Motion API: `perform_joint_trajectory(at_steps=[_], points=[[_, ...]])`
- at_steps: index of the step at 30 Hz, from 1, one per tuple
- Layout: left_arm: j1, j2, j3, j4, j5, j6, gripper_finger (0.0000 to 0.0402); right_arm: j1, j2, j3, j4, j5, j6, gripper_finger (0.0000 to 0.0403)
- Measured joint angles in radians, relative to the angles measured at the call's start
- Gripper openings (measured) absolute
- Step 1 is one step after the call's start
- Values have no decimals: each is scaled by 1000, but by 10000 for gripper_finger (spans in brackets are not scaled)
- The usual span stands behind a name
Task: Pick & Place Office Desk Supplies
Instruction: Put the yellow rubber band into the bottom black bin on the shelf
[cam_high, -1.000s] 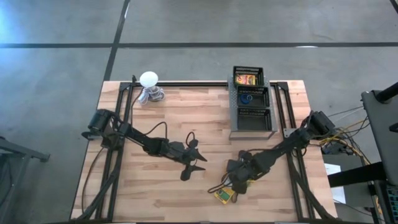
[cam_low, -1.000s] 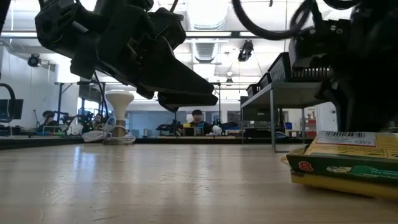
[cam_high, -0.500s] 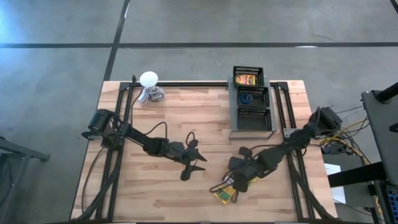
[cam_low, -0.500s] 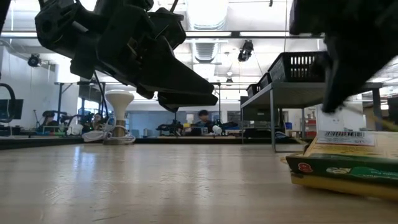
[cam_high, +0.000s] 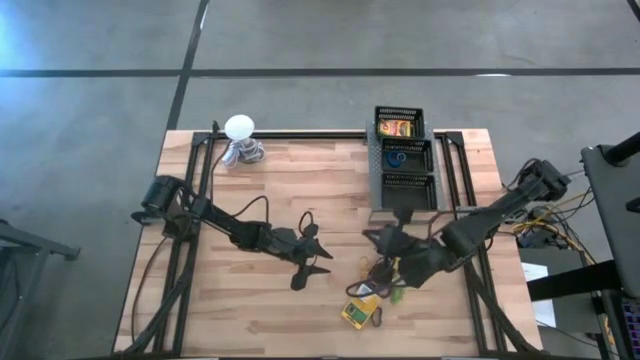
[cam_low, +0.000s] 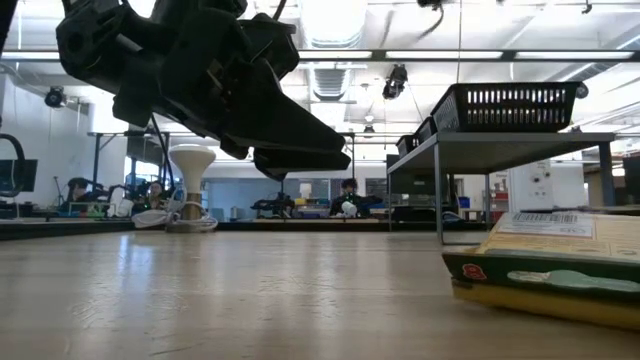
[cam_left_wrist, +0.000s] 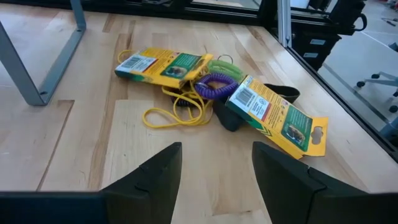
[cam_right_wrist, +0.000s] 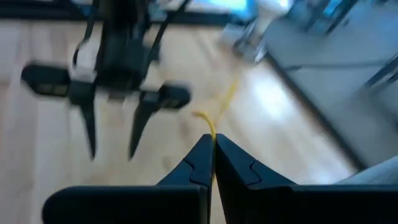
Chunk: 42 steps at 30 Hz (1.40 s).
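Note:
Two yellow-and-green boxes (cam_left_wrist: 165, 65) (cam_left_wrist: 277, 115) lie flat on the table's near right part, among a purple ring (cam_left_wrist: 217, 84), a green ring (cam_left_wrist: 225, 63) and loose yellow rubber bands (cam_left_wrist: 175, 116). The nearest box (cam_low: 545, 275) also shows in the low view, and the pile (cam_high: 363, 305) in the high view. My right gripper (cam_high: 378, 270) (cam_right_wrist: 211, 140) hovers just beyond the pile's far side, shut on a thin yellow rubber band (cam_right_wrist: 221, 112). My left gripper (cam_high: 320, 262) (cam_left_wrist: 217, 149) (cam_low: 295, 150) hangs open above the table to the pile's left, touching nothing. My right gripper pinches the thin yellow rubber band between its two fingertips. One strand (cam_right_wrist: 214, 127) runs out past the tips, and a small curl (cam_right_wrist: 200, 115) shows beside it. The fingers point toward the table's left. Whether the band's other end lies on the table cannot be told.
A black three-compartment rack (cam_high: 378, 170) stands at the far right, with a box (cam_high: 395, 128) in its far compartment and a blue ring (cam_high: 397, 157) in the middle one. A white ball-topped object (cam_high: 239, 127) stands at the far left. A dark object (cam_left_wrist: 229, 117) lies partly under one box.
My right gripper has risen from the nearest box and out of the low view, moving toward the table's far edge, and its arm has swung right. The nearest box has shifted a little. My left arm has kept still.

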Motion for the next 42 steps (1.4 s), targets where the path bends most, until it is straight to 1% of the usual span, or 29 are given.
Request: perform_joint_trajectory(at_steps=[7, 11, 14, 20, 25, 30, 33, 42], points=[[0, 0, 0, -2, 0, 0, 200, -8, -46, 95, -7, 118, -206, 9], [0, 0, 0, -11, 0, 0, 200, -24, -76, 139, -29, 137, -293, 9], [0, 0, 0, -14, 0, 1, 200, -43, -108, 168, -96, 142, -311, 8], [0, 0, 0, -20, 0, 2, 200, -108, -185, 193, -318, 141, -220, 8], [0, 0, 0, -20, 0, 4, 200, -177, -255, 147, -428, 140, -105, 8], [0, 0, 0, -20, 0, 3, 200, -210, -299, 76, -444, 124, -60, 8], [0, 0, 0, -20, 0, 3, 200, -212, -315, 36, -444, 104, -39, 8], [0, 0, 0, -24, 0, 3, 200, -212, -340, -86, -448, 102, 58, 8]])
